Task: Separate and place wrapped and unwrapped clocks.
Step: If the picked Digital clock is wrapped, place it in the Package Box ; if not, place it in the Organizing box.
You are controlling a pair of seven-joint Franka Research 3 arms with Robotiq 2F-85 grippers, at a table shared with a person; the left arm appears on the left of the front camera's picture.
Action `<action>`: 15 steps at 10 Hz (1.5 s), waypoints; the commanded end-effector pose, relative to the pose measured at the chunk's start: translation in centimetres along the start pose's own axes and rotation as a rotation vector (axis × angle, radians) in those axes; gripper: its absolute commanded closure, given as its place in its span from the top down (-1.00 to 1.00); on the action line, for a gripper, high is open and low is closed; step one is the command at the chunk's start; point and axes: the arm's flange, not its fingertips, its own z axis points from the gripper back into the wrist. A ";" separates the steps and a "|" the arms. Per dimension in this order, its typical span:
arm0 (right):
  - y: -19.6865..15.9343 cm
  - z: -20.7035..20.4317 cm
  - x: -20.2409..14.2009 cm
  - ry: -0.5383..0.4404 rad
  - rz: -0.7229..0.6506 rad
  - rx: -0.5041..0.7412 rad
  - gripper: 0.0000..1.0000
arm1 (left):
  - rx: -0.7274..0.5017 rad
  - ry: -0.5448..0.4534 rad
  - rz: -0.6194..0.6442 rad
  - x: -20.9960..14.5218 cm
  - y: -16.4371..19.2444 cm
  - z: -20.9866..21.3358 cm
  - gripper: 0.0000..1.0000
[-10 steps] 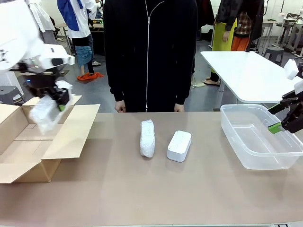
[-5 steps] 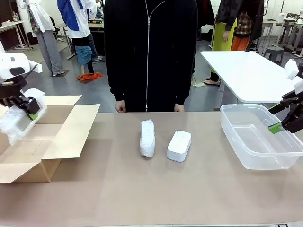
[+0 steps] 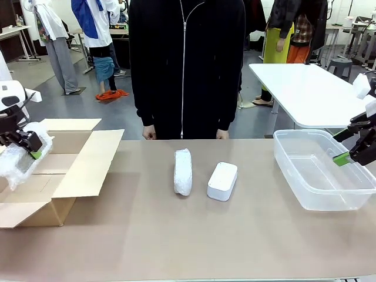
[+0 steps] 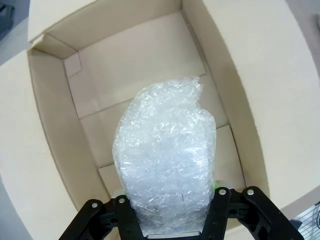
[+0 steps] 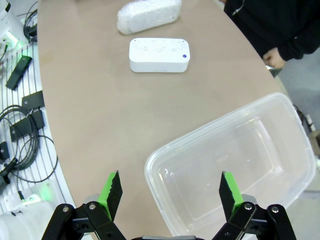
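My left gripper [image 3: 28, 149] is shut on a bubble-wrapped clock [image 3: 16, 160], holding it over the open cardboard box [image 3: 64, 170] at the table's left end. In the left wrist view the wrapped clock [image 4: 167, 160] hangs between my left gripper's [image 4: 167, 202] jaws above the box floor [image 4: 135, 65]. A second wrapped clock [image 3: 183, 171] and the bare white clock [image 3: 222, 181] lie side by side at mid-table. My right gripper [image 3: 352, 154] hangs open over the clear tub [image 3: 294, 176]. From the right wrist, that gripper [image 5: 170, 187] is open above the tub [image 5: 210, 131], with the white clock [image 5: 159, 55] and wrapped clock [image 5: 148, 15] farther off.
A person in a black jacket stands at the far edge, with a hand [image 3: 148, 133] resting near the table on each side. The box flaps spread out over the table's left part. Bare tabletop lies in front of the two clocks.
My left gripper has carried the wrapped clock leftward and down, from above the box's right flap to over its inside. The right arm and the two clocks on the table have not moved.
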 end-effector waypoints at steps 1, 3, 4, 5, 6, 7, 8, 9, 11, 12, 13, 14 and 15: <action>-0.2 -0.3 0.0 -0.032 0.010 0.017 1.00 | -0.006 0.029 0.025 1.4 0.9 -1.0 0.05; -0.2 -0.3 0.0 -0.032 0.010 0.017 1.00 | -0.007 0.095 0.039 2.1 1.3 -2.3 0.05; -0.2 -0.3 0.0 -0.032 0.010 0.017 1.00 | -0.014 0.097 0.025 2.2 1.4 -2.8 0.05; -0.2 -0.3 0.0 -0.032 0.010 0.017 1.00 | -0.007 0.096 -0.002 2.2 1.2 -3.4 0.05; -0.2 -0.3 0.0 -0.032 0.010 0.017 1.00 | -0.015 0.096 -0.016 2.2 1.0 -4.1 0.05; -0.2 -0.3 0.0 -0.032 0.010 0.017 1.00 | -0.024 0.099 -0.013 2.2 1.0 -4.6 0.05; -0.2 -0.3 0.0 -0.032 0.010 0.017 1.00 | -0.030 0.106 -0.005 2.2 1.1 -4.9 0.05; -0.2 -0.3 0.0 -0.032 0.010 0.017 1.00 | -0.032 0.108 -0.003 2.1 1.1 -5.1 0.05; -0.2 -0.3 0.0 -0.032 0.010 0.017 1.00 | -0.022 0.111 0.008 2.2 1.1 -5.2 0.05; -0.2 -0.3 0.0 -0.032 0.010 0.017 1.00 | -0.023 0.122 0.010 2.3 1.2 -5.1 0.25; -0.2 -0.3 0.0 -0.032 0.010 0.017 1.00 | -0.024 0.132 0.012 2.3 1.2 -5.2 0.45; -0.2 -0.3 0.0 -0.032 0.010 0.017 1.00 | -0.026 0.138 0.011 2.4 1.2 -5.2 0.45; -0.2 -0.3 0.0 -0.032 0.010 0.017 1.00 | -0.025 0.142 0.010 2.4 1.2 -5.1 0.85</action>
